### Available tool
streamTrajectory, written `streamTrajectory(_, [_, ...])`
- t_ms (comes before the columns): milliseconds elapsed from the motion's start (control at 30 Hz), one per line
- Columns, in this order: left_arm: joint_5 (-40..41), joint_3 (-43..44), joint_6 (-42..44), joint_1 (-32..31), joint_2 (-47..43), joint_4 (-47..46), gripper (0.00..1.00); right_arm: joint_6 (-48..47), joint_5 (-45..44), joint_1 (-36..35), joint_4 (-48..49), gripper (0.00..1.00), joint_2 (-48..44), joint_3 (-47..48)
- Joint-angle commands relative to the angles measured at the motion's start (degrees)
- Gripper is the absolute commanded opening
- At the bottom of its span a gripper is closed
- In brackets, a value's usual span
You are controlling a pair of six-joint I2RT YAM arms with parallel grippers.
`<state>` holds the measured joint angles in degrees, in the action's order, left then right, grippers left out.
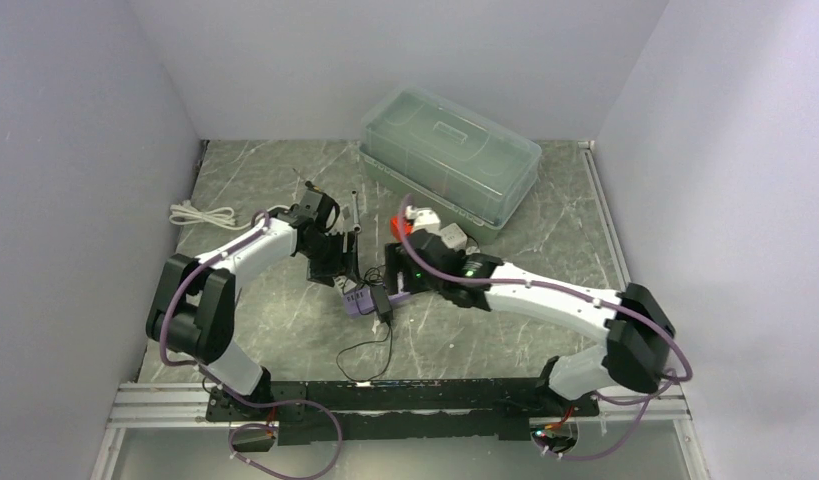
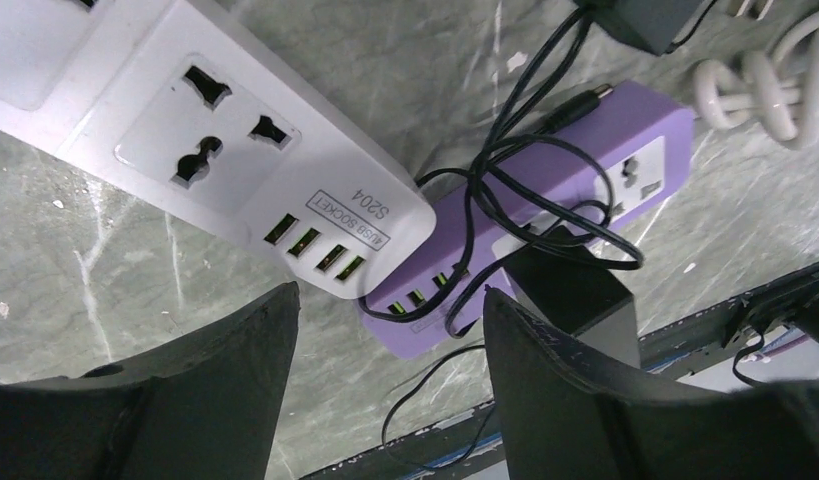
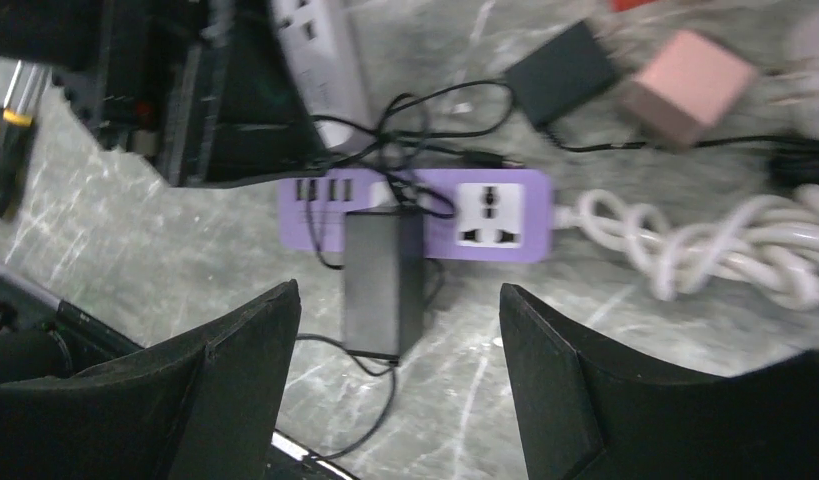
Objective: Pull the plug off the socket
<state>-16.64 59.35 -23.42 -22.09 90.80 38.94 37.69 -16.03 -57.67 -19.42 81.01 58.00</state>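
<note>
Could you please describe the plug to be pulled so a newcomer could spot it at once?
In front of the clear lidded box lies a purple power strip beside a white strip. The plug is the black rectangular adapter seated in the purple strip; the other black adapter lies loose.

The only print that can be read is on the white power strip (image 2: 235, 140), in the left wrist view. A small label (image 2: 350, 215) says "USB SOCKET" in a frame, with "S204" beside it, next to the row of four USB ports (image 2: 310, 245). It appears upside down. On the purple power strip (image 2: 585, 150) no lettering can be made out.
</note>
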Motion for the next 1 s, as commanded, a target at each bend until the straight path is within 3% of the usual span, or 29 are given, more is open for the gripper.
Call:
streamTrajectory(0, [-1.2,-0.9,-0.2,-0.1,-0.2,1.2,0.70,0.9,-1.2,-4.6,0.4,0.75,6.2,6.0])
streamTrajectory(233, [-4.1,-3.0,-0.5,-0.1,0.0,1.3,0.66,1.4,-4.5,-6.8,-5.0,0.69,14.2,12.5])
streamTrajectory(633, [-5.3,-2.2,-0.5,-1.3,2.1,0.1,0.61,2.1,-8.0,-8.0,-8.5,0.66,18.2,15.6])
streamTrajectory(967, [-4.6,-1.5,-0.7,-2.3,3.9,0.1,0.56,1.8,-6.8,-8.2,-8.7,0.52,21.4,17.4])
